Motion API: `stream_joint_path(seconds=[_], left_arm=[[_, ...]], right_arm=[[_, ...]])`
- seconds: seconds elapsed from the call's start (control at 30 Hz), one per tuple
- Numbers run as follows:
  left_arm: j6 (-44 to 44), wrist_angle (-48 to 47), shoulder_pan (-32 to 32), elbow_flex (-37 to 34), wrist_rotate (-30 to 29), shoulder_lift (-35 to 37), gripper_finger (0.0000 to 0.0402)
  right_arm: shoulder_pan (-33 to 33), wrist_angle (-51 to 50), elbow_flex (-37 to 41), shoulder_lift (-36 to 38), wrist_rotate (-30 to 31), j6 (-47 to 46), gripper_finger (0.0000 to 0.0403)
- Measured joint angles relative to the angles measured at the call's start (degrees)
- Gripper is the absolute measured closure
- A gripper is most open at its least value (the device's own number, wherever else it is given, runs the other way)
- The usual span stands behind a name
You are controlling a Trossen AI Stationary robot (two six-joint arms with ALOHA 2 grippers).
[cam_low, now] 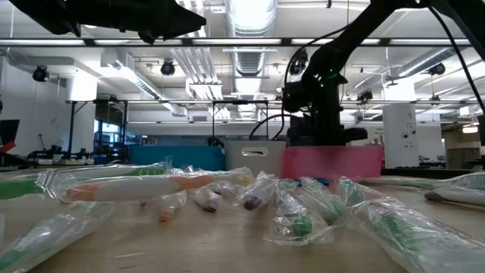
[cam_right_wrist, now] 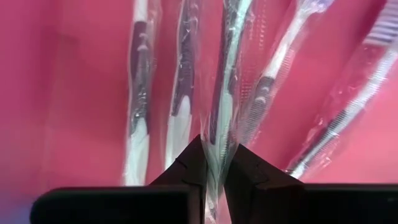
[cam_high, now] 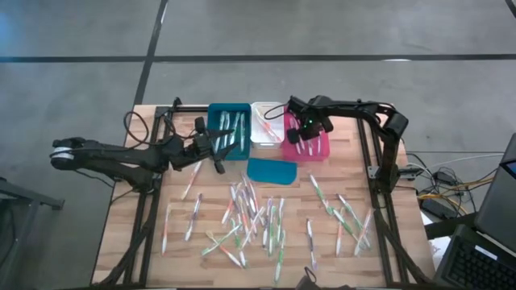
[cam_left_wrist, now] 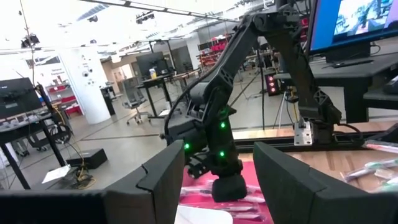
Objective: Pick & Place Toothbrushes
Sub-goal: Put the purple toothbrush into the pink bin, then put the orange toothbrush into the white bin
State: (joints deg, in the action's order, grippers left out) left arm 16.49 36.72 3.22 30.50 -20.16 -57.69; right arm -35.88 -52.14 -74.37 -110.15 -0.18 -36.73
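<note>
Step in hand: the right gripper (cam_right_wrist: pixel 213 163) hangs over the pink rectangular plastic bin (cam_high: pixel 317 147) at the far edge of the wooden slatted table (cam_high: pixel 129 234), clenched on a clear-wrapped toothbrush with a dark handle (cam_right_wrist: pixel 222 93); judged a placing step.
Doing it well: lower the wrapped brush until it lies along the bin floor, parallel to the brushes already there, and only then part the fingers. The wrap looks slippery and crinkled, so a release from height could let it bounce or land across the rim. Lift straight up afterwards so the film does not cling to the pads.
Brush and pincer: in the right wrist view the film is pinched between the two dark fingertips and the brush runs away from them, lengthwise over the pink floor, between other wrapped brushes on either side. Whether it touches the floor cannot be told.
Left gripper (cam_left_wrist: pixel 217 174): released, jaws standing wide with nothing between them, near the teal rectangular plastic bin (cam_high: pixel 218 113) at the far edge, left of the white bin (cam_high: pixel 260 135).
Remaining toothbrushes (cam_high: pixel 250 213): many lie scattered over the table's middle and near edge, well apart from both grippers.
Flat teal lid-like piece (cam_high: pixel 271 170): on the table just in front of the bins.
</note>
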Motion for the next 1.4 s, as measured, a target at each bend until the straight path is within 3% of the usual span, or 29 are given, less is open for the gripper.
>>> stream_joint_path(seconds=[0.3,0.67,1.07,1.4], left_arm=[[0.07,0.03,0.00,0.00,0.00,0.00,0.0204],[0.07,-0.16,0.00,0.00,0.00,0.00,0.0204],[0.07,-0.34,0.01,-0.04,0.00,-0.01,0.0204],[0.07,-1.20,0.01,-0.07,0.00,-0.02,0.0204]], right_arm=[[-0.03,-0.13,0.00,-2.84,-1.67,0.35,0.0325],[-0.66,-0.04,0.00,-0.18,-2.02,3.18,0.0252],[-0.52,-0.95,0.00,12.11,-2.81,7.25,0.0209],[2.79,-7.83,0.00,24.49,-2.88,7.38,0.0228]])
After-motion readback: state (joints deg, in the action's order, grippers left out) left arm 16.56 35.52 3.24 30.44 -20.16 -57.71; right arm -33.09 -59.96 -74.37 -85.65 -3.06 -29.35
